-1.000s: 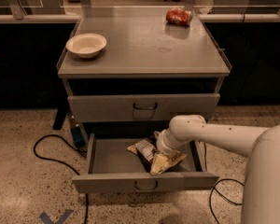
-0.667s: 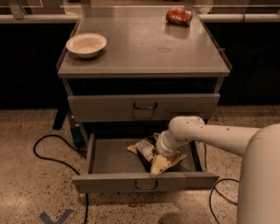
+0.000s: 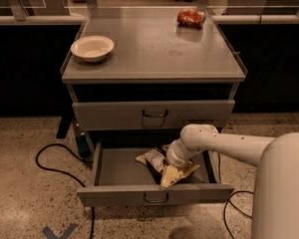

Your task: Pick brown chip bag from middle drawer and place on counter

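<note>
The middle drawer (image 3: 114, 171) is pulled open below the cabinet, with its low front panel and loop handle toward me. The brown chip bag (image 3: 163, 167) lies crinkled inside it at centre right, cream-yellow end toward the front. My gripper (image 3: 173, 159) reaches down into the drawer from the right, right at the bag; the white wrist hides its fingers. The counter (image 3: 154, 46) is the grey cabinet top above.
A white bowl (image 3: 91, 48) sits at the counter's left and a red-orange packet (image 3: 190, 18) at its far right. The upper drawer (image 3: 154, 114) is closed. Black cables (image 3: 55, 158) lie on the speckled floor at left and right. Dark cabinets stand behind.
</note>
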Motion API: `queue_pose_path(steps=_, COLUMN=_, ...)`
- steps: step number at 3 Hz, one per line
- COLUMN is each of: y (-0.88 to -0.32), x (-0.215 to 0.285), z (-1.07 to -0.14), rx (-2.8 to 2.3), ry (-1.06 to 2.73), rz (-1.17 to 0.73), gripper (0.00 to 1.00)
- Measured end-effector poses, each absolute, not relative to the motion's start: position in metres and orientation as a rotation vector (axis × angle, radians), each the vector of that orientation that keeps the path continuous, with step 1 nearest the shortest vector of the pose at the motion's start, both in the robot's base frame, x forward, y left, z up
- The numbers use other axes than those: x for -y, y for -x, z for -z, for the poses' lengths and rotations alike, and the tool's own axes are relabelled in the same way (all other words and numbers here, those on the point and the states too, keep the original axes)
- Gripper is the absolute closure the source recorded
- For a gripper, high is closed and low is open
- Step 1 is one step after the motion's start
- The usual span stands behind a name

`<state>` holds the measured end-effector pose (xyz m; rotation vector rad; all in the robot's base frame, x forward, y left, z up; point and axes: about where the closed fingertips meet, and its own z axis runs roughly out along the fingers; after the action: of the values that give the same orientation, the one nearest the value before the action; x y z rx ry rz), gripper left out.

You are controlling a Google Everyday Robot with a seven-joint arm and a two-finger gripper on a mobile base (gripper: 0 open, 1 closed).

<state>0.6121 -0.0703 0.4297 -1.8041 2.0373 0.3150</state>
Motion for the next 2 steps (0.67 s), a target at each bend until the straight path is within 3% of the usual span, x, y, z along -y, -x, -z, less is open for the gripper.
queue_pose_path(steps=2, y=-0.6121, x=0.0703, z=-0.4297, rx=-2.037, ry=1.804, rz=-0.315, gripper=0.65)
